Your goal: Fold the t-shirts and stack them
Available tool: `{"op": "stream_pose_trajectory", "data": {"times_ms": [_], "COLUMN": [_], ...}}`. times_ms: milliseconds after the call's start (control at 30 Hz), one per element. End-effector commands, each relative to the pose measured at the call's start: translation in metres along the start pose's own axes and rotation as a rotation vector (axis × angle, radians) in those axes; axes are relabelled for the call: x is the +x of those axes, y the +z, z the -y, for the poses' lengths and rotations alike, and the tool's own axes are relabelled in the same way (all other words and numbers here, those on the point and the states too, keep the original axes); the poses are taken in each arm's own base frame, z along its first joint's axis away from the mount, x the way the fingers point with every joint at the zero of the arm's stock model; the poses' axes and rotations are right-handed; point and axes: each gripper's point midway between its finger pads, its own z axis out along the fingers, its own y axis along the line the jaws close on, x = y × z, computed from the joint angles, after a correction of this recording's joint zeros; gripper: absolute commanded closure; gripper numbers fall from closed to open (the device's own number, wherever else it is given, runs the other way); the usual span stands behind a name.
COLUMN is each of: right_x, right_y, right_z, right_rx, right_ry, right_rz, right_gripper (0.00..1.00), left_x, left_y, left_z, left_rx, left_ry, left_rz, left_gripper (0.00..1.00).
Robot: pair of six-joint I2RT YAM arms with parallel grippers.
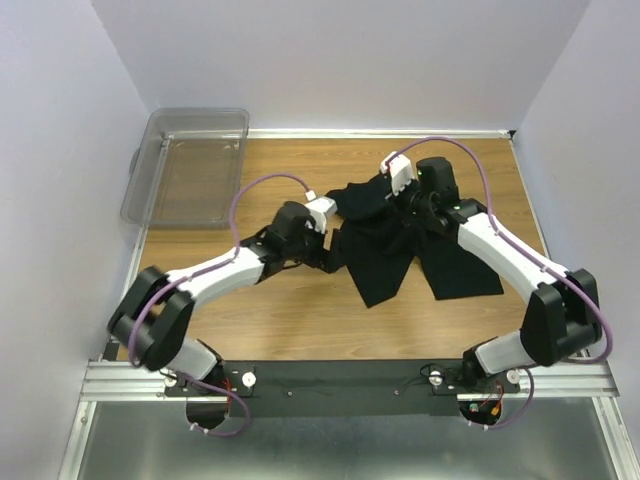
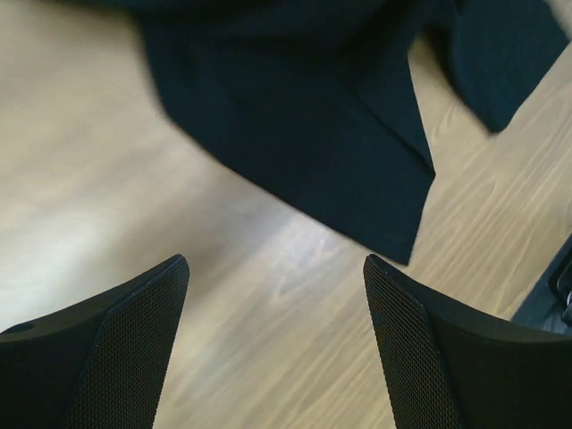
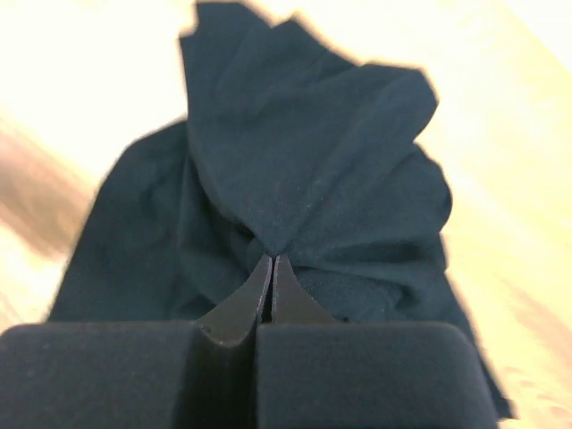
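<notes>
None of the t-shirts (image 1: 385, 265) is folded; all lie crumpled. Right gripper (image 3: 271, 262) pinches their cloth; left gripper (image 2: 275, 268) stands spread, empty.

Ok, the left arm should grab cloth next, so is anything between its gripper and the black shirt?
Nothing visible: only tabletop lies between the open left gripper and the near edge of the black t-shirt. The right gripper is shut on its cloth.
</notes>
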Motion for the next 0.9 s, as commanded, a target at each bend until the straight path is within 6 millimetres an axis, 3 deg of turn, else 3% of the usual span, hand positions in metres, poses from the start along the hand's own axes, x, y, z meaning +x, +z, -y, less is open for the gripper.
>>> {"op": "stream_pose_trajectory", "data": {"times_ms": [0,167,233,333,433,467,500,533,600,700,733,767,800,867], "right_x": [0.023,0.032,0.035,0.037,0.036,0.037,0.038,0.037,0.039,0.042,0.044,0.044,0.049,0.056], "right_y": [0.013,0.018,0.019,0.021,0.02,0.019,0.019,0.019,0.017,0.012,0.01,0.01,0.009,0.011], "right_z": [-0.021,-0.015,-0.014,-0.015,-0.013,-0.012,-0.01,-0.008,0.002,0.021,0.027,0.025,0.028,0.022], "right_rx": [-0.098,-0.065,-0.068,-0.076,-0.075,-0.07,-0.063,-0.056,-0.019,0.032,0.041,0.03,0.028,-0.018], "right_ry": [0.051,0.087,0.095,0.108,0.117,0.122,0.128,0.13,0.14,0.178,0.193,0.194,0.21,0.224], "right_rz": [-0.059,-0.097,-0.103,-0.112,-0.11,-0.113,-0.114,-0.114,-0.119,-0.122,-0.119,-0.117,-0.123,-0.142], "right_gripper": [0.99,1.0,0.99,0.99,0.99,1.0,0.99,0.99,0.99,0.99,0.99,0.98,0.92,0.9], "left_x": [0.014,0.028,0.045,0.052,0.054,0.052,0.051,0.051,0.049,0.021,0.013,0.024,0.01,0.013], "left_y": [0.032,0.072,0.087,0.103,0.114,0.115,0.115,0.114,0.109,0.074,0.055,0.053,0.037,0.017], "left_z": [0.002,0.008,0.01,0.005,0.002,0.002,0.001,-0.003,-0.011,-0.022,-0.026,-0.032,-0.028,-0.03], "left_rx": [-0.039,0.007,0.0,-0.05,-0.068,-0.073,-0.078,-0.102,-0.146,-0.258,-0.292,-0.315,-0.307,-0.309], "left_ry": [-0.094,-0.104,-0.105,-0.117,-0.131,-0.131,-0.13,-0.127,-0.12,-0.105,-0.113,-0.117,-0.122,-0.144], "left_rz": [-0.046,-0.083,-0.133,-0.168,-0.175,-0.17,-0.168,-0.162,-0.15,-0.051,-0.012,-0.032,0.02,0.037], "left_gripper": [0.12,0.13,0.13,0.19,0.44,0.65,0.78,1.0,1.0,1.0,1.0,1.0,1.0,1.0]}}
